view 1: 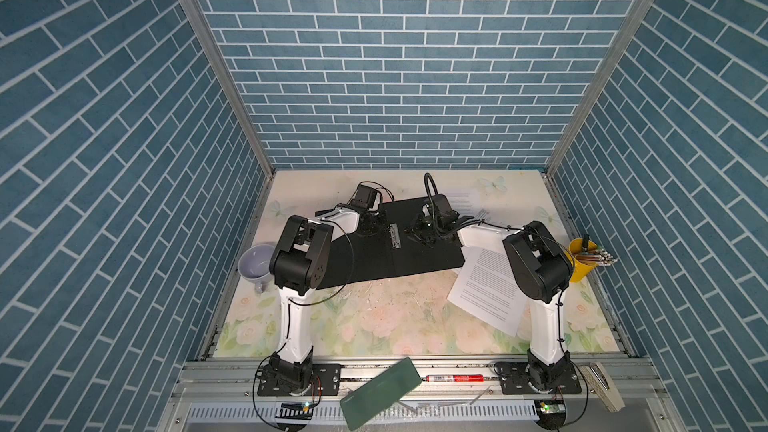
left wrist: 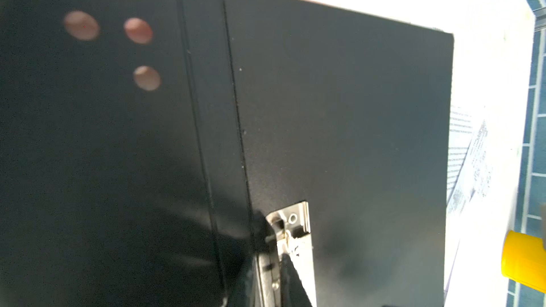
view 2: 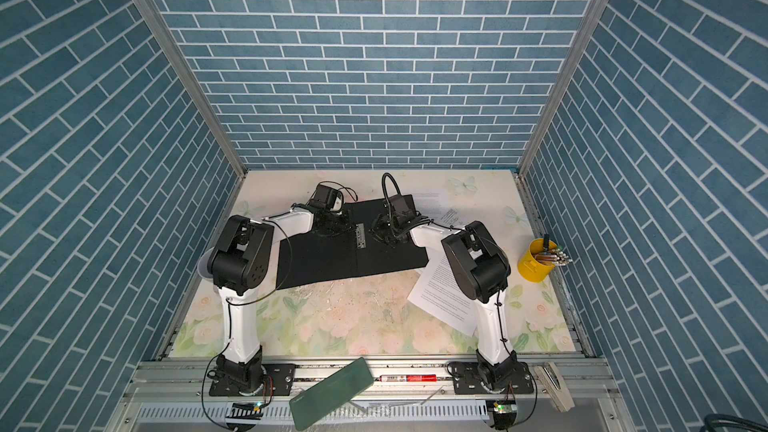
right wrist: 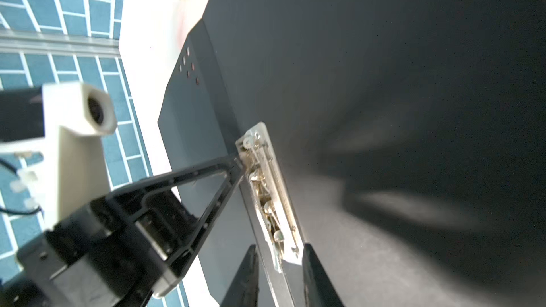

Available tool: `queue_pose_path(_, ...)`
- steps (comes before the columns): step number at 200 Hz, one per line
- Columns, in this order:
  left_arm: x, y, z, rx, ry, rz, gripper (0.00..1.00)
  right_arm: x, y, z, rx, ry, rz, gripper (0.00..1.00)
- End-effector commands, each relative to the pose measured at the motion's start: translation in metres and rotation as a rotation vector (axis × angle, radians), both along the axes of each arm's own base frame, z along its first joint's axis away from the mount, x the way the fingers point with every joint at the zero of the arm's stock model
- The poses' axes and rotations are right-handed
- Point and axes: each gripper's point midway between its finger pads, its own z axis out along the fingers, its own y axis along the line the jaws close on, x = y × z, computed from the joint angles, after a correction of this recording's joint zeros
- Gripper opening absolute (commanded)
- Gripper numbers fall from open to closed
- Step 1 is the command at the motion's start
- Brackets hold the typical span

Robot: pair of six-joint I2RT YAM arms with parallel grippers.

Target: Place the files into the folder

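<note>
The folder [view 1: 415, 259] [view 2: 332, 259] lies open on the table, black inside up, with its metal clip [view 1: 395, 236] [left wrist: 298, 217] [right wrist: 266, 178] on the spine. My left gripper [view 1: 387, 227] [left wrist: 277, 240] [right wrist: 240, 163] is closing on the clip's far end, its fingers not yet together. Right of the clip my right gripper [view 1: 409, 238] [right wrist: 280, 249] is partly open, with nothing between its two fingers. One of the files, a text sheet [view 1: 486, 288] [view 2: 440, 292], lies right of the folder, partly under the right arm. Two more sheets [view 1: 465, 201] [left wrist: 466, 155] show behind the folder's far right corner.
A lilac cup [view 1: 255, 261] stands at the left table edge. A yellow pot of pens [view 1: 579, 261] stands at the right edge. On the front rail lie a dark green slab [view 1: 380, 392], a red marker [view 1: 455, 378] and a wooden piece [view 1: 602, 384].
</note>
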Motion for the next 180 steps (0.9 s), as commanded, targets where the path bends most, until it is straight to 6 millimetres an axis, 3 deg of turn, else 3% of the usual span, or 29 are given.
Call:
queue_pose_path(1, 0.006, 0.005, -0.009, 0.02, 0.011, 0.019, 0.16, -0.013, 0.0, -0.02, -0.028, 0.039, 0.022, 0.27)
queue_pose_path(91, 0.005, 0.008, -0.016, 0.036, 0.022, 0.025, 0.12, -0.03, 0.013, -0.026, -0.049, 0.064, 0.126, 0.24)
queue_pose_path(137, 0.004, 0.007, -0.017, 0.025, 0.023, 0.031, 0.12, -0.03, 0.027, -0.023, -0.033, 0.061, 0.185, 0.19)
queue_pose_path(180, 0.001, 0.007, -0.019, 0.022, 0.028, 0.027, 0.11, -0.03, 0.029, -0.021, -0.032, 0.053, 0.192, 0.16)
